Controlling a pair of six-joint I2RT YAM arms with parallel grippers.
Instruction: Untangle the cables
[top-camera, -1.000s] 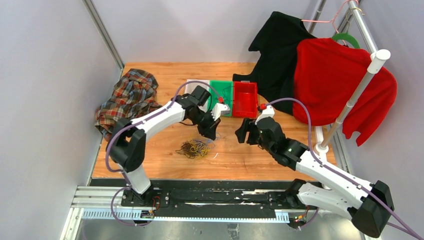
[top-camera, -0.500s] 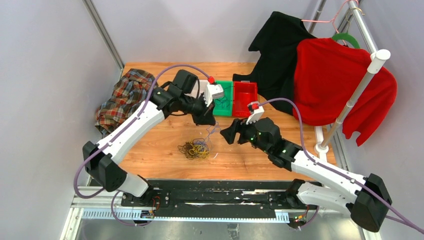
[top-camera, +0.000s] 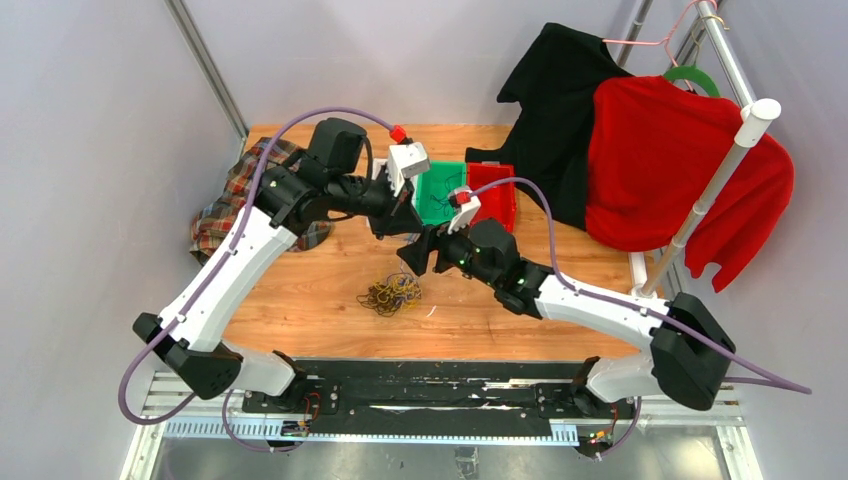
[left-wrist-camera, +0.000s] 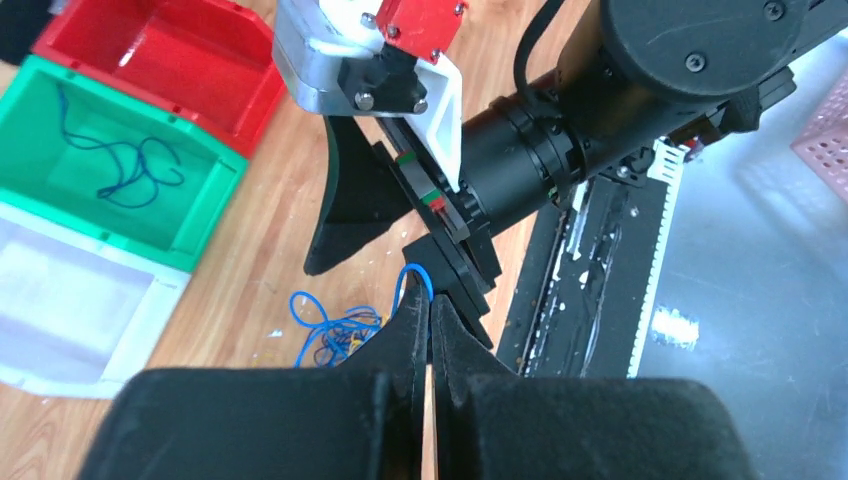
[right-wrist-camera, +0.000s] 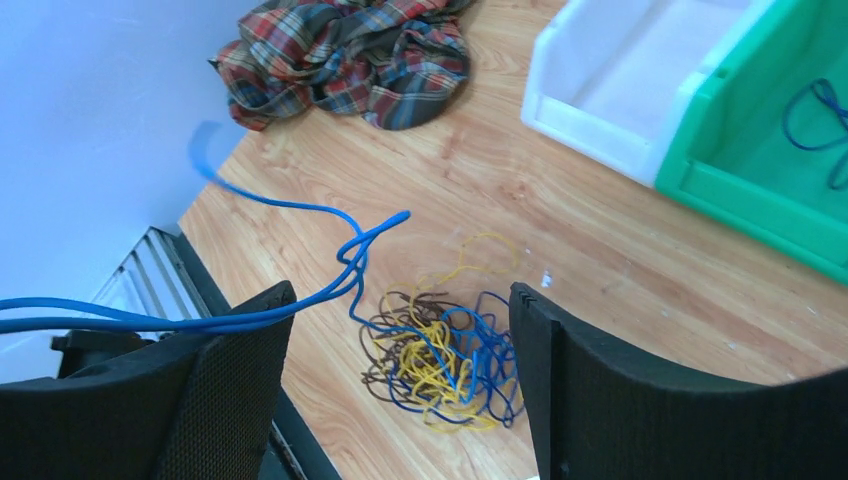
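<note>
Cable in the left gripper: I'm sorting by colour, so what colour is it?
Blue. The cable shows best in the right wrist view.

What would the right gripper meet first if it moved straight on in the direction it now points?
Probably the blue cable that the left gripper holds up: it crosses between the right gripper's open fingers. Behind it lies the tangle. Depth is unclear.

The orange-brown wooden table top (right-wrist-camera: 620, 250) looks smooth with a faint sheen; the green plastic bin (right-wrist-camera: 740, 212) on it is glossy, the crumpled plaid cloth shirt (right-wrist-camera: 350, 50) matt. The thin blue, yellow and brown cables (right-wrist-camera: 440, 360) are smooth-coated, and the black fingers (right-wrist-camera: 230, 400) of my right gripper (right-wrist-camera: 400, 300) are matt, finely grained.
</note>
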